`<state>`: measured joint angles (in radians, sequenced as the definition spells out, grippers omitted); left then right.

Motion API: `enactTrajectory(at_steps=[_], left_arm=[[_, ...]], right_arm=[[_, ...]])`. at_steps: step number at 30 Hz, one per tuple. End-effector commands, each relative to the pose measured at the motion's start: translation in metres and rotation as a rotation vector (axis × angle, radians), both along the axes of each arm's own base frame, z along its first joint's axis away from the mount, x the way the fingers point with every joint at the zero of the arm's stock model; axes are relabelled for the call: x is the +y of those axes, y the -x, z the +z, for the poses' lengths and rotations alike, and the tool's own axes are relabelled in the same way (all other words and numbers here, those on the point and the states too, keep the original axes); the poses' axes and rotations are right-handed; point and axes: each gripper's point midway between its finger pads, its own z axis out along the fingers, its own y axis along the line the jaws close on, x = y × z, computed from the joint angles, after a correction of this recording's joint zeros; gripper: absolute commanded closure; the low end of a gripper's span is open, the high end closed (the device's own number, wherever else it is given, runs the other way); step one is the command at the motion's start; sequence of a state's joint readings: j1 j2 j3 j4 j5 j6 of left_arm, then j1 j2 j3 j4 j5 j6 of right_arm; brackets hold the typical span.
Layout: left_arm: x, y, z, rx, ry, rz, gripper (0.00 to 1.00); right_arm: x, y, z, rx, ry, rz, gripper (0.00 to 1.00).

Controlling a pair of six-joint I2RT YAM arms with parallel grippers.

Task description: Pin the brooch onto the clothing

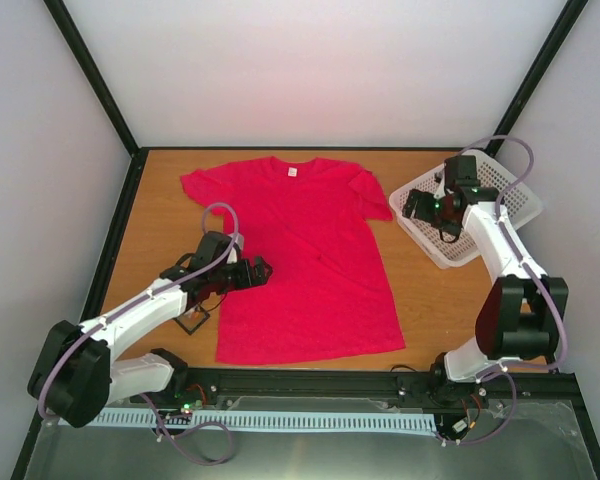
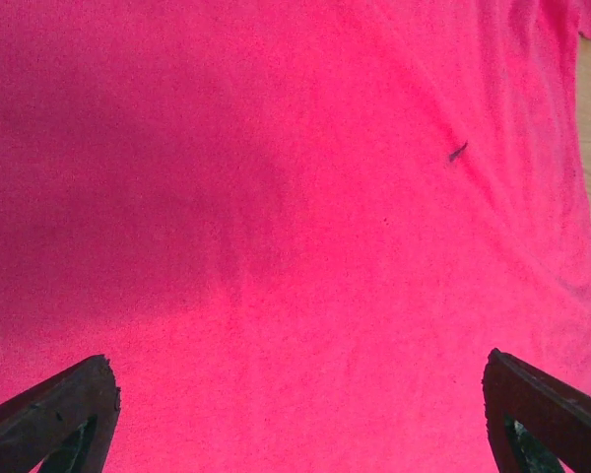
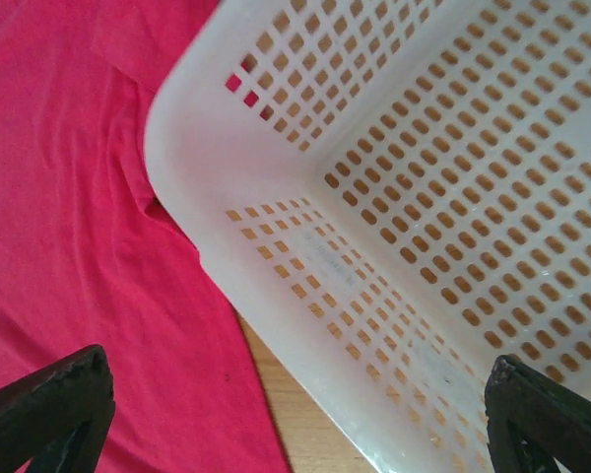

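The crimson T-shirt lies flat on the wooden table, neck at the far side, with a white label inside the neck. My left gripper hovers over the shirt's left edge, open and empty. In the left wrist view it shows wide apart over the shirt, which bears a small dark mark. My right gripper is open and empty above the left rim of the basket; it also shows in the right wrist view. The brooch is not visible in any view.
A small black frame-like case lies on the table under my left arm, left of the shirt. The white perforated basket stands at the right, its corner touching the shirt's sleeve. Walls enclose the table.
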<state>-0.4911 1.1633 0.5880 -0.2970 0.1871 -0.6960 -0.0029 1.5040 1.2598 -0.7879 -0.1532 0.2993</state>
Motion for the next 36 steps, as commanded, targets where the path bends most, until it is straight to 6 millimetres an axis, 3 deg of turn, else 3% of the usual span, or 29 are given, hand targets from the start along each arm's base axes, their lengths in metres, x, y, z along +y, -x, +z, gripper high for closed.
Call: enactTrajectory(at_steps=[1,4,7,10,13,18,21,26,29,33,34,36], left_arm=[[-0.005,-0.008,0.027,-0.066,0.017,-0.019,0.00],[-0.004,-0.010,0.033,-0.092,0.020,-0.016,0.00],[-0.005,-0.013,0.035,-0.102,0.021,-0.018,0.00],[-0.008,-0.014,0.034,-0.095,0.022,-0.029,0.00],[-0.009,-0.015,0.031,-0.087,0.016,-0.039,0.00],[-0.008,-0.016,0.028,-0.079,0.010,-0.034,0.00],[-0.007,-0.015,0.028,-0.078,0.013,-0.028,0.00],[-0.006,-0.014,0.024,-0.065,0.016,-0.020,0.00],[-0.007,-0.013,0.023,-0.053,0.016,-0.019,0.00],[-0.006,-0.013,0.025,-0.049,0.010,-0.014,0.00],[-0.005,-0.014,0.025,-0.050,0.008,-0.012,0.00],[-0.004,-0.014,0.025,-0.046,0.002,-0.007,0.00]], right_arm=[[0.007,-0.002,-0.017,0.032,-0.066,-0.042,0.00],[-0.017,0.032,-0.042,0.079,-0.086,-0.156,0.00],[-0.059,0.079,-0.060,0.136,-0.056,-0.318,0.00],[-0.085,0.107,-0.050,0.108,0.051,-0.366,0.00],[-0.079,0.108,-0.032,0.064,0.031,-0.342,0.00],[-0.011,0.049,0.031,-0.146,0.064,-0.015,0.00],[0.040,0.007,0.042,-0.159,0.142,0.173,0.00],[0.082,-0.071,0.009,-0.101,0.326,0.290,0.00],[0.094,-0.116,-0.010,-0.100,0.418,0.307,0.00],[0.109,-0.162,-0.047,-0.066,0.466,0.357,0.00],[0.115,-0.174,-0.047,-0.080,0.477,0.367,0.00],[0.124,-0.185,-0.063,-0.066,0.512,0.408,0.01]])
